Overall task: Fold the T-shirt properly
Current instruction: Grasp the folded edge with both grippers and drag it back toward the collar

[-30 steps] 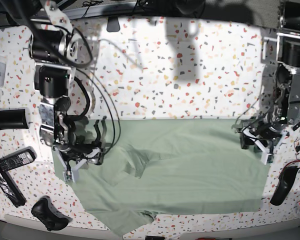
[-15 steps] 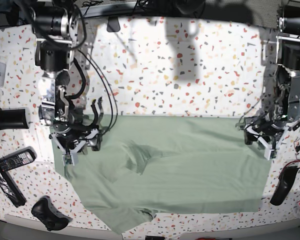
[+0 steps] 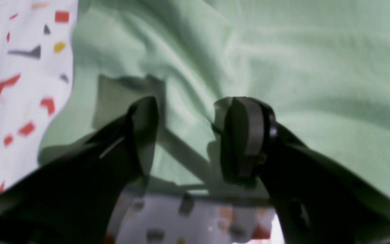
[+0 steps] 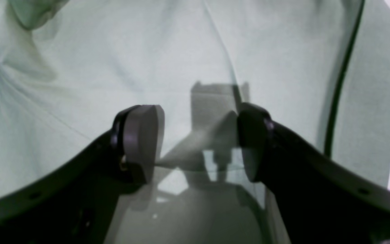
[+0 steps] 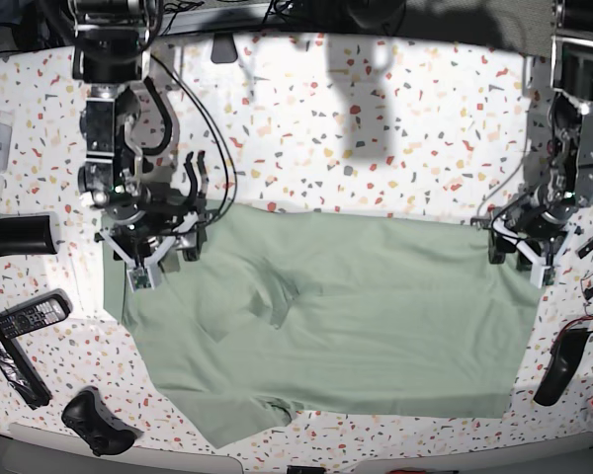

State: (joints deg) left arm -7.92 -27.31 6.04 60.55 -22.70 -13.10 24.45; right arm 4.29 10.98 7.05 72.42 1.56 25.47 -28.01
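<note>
— Two grippers over one shirt, is that right?

— Yes. The T-shirt [image 5: 336, 316] lies spread on the speckled table [image 5: 376, 138], pale green, taking up the near half of it. Its far edge runs almost straight from one arm to the other. A raised crease sits left of the middle in the base view, and a sleeve pokes out toward the near edge.

— Where is the right gripper [image 5: 150, 259]?

— At the shirt's far corner, on the left of the base view. From its wrist camera the right gripper [image 4: 198, 142] has its fingers [image 4: 141, 142] spread apart with cloth lying flat beneath them and nothing pinched between the pads. A dark fold line crosses the cloth beside it.

— And the left gripper [image 5: 519, 249]?

— At the opposite far corner. In its own view the left gripper [image 3: 188, 135] stands released too, fingers [image 3: 245, 135] parted above the shirt's edge, with table showing just below. I cannot tell whether the tips touch the cloth.

— Anything else on the table?

— A remote control [image 5: 30, 318] and a black game controller [image 5: 97, 423] near the left side, clear of the shirt.
</note>
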